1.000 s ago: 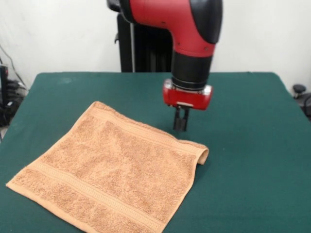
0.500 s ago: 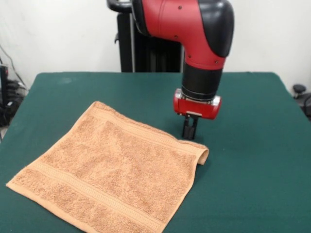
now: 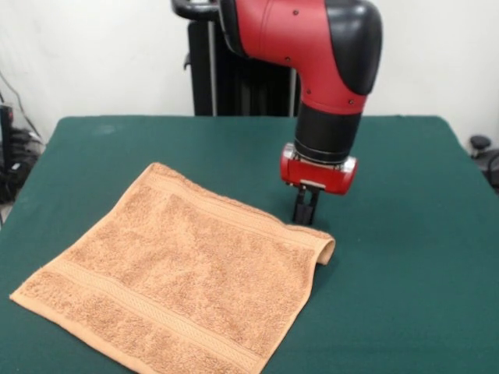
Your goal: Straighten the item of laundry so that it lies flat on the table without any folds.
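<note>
— So how will that towel (image 3: 175, 269) handle?

— Softly, I'd judge: light terry, limp, no stiffness, so it should drape and drag instead of sliding as one sheet. It lies on the near left part of the green bench (image 3: 405, 265), mostly flat, one corner pointing at the near left edge.

— Where would you take hold?

— At the right-hand corner (image 3: 323, 248), where the edge curls up into a small roll. That looks like the only fold left; pinching the hem there and drawing it outward should lay it down. A grip in the middle would only bunch the cloth.

— And the jaws?

— Farther back, the gripper (image 3: 304, 212) hangs just behind that curled corner. The jaws stand narrow, nearly together, holding nothing. Whether their tips touch the towel's far edge, I cannot tell.
</note>
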